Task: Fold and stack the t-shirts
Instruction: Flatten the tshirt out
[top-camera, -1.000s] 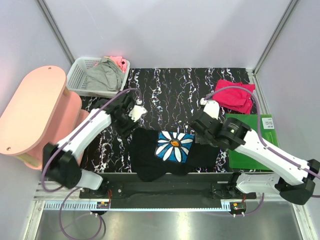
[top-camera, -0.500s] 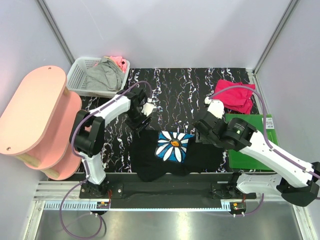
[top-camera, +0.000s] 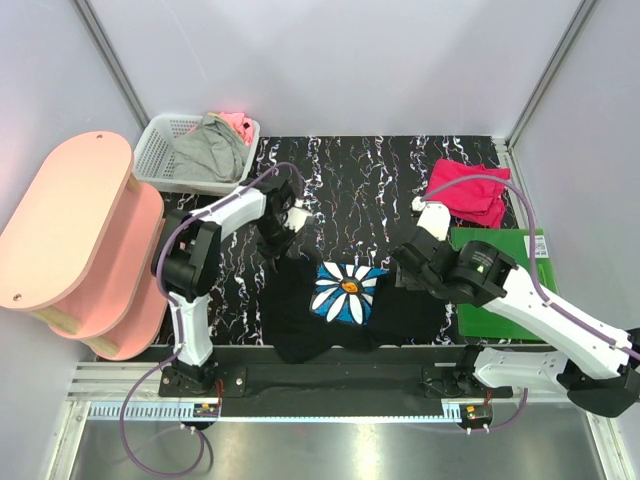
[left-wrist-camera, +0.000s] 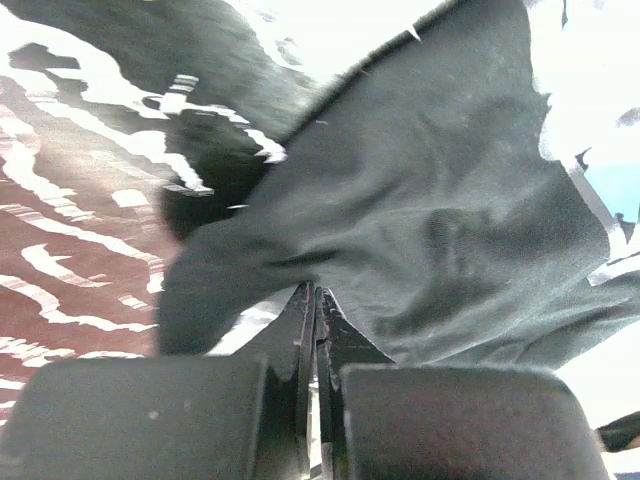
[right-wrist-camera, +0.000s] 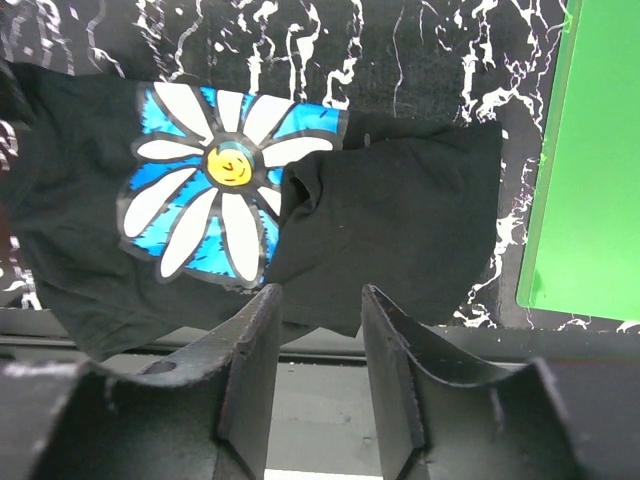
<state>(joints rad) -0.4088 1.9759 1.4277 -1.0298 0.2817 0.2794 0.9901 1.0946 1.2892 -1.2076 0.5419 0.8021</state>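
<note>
The black t-shirt (top-camera: 345, 300) lies at lower centre of the top view on the worktop (top-camera: 350, 190). The daisy print is up and the right part is doubled over and wrinkled. The crimson t-shirt (top-camera: 468, 190) is a roughly folded rectangle at upper right, just beyond the green board (top-camera: 497, 243) and well apart from the black one.

The left tool (top-camera: 277, 238) is at the upper-left corner of the black shirt. In the left wrist view its jaws are clenched together and the cloth folds run toward the tips, so it appears to pinch the hem there. How much cloth is inside I cannot tell. The right tool (right-wrist-camera: 318, 300) is released: its fingers stand apart w/ nothing between, hanging above the shirt's right part w/o touching it.

Handling, my judgement: thin knit cloth, very light, no stiffness, i.e. it will sag and drag behind whatever point is lifted. It is not fragile, but a shallow pinch can slip out and a deep one may catch two layers. The cloth can also bunch when pulled over the worktop. The best hold is at corners and hems, e.g. both tools at matching corners, so the edge is straight for the fold. For the right tool, the free corner near the board looks a good place. The crimson one needs no spreading, as it is already folded.
</note>
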